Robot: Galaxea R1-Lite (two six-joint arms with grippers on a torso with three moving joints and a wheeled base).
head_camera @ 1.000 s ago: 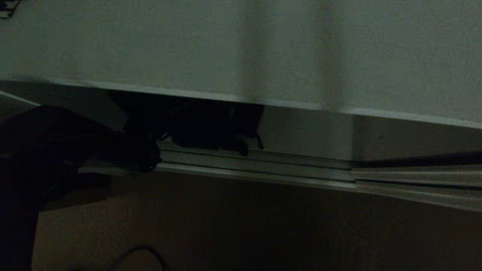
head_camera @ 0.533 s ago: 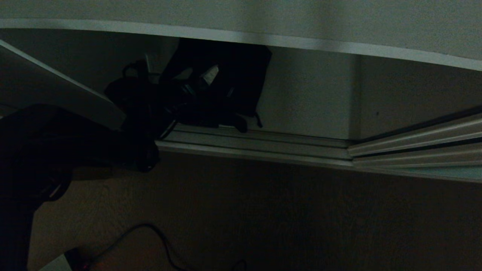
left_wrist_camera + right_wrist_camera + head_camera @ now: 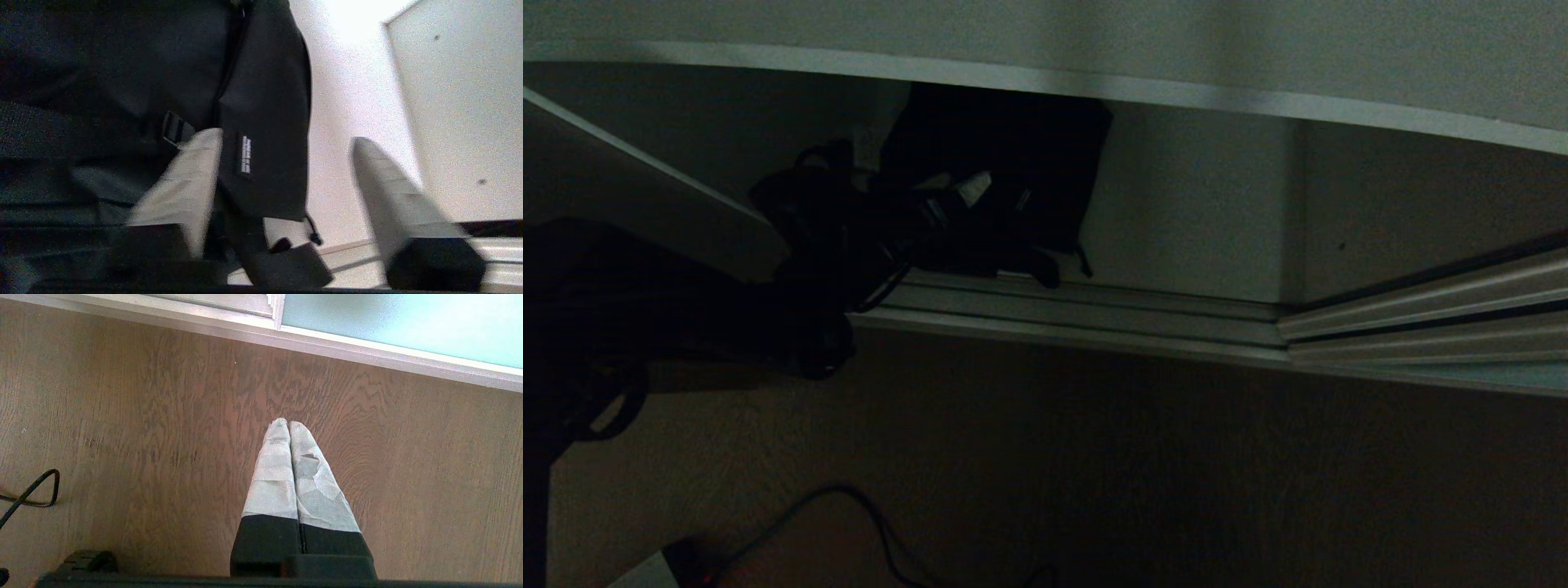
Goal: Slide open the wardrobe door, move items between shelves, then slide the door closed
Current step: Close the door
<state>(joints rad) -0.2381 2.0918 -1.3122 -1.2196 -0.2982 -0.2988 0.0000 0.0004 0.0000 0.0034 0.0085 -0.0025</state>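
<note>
Under the shelf, the left end effector reaches level, fingers spread around the black bag, seemingly ungripped.

This looks like a home bedroom or closet corner: a built-in wardrobe with a pale shelf, metal sliding tracks, a frosted teal sliding wardrobe door and wood-grain floor.

A black fabric bag stands on the wardrobe's bottom board, upper middle of frame; a dark cable lies on the wooden floor at lower left.
</note>
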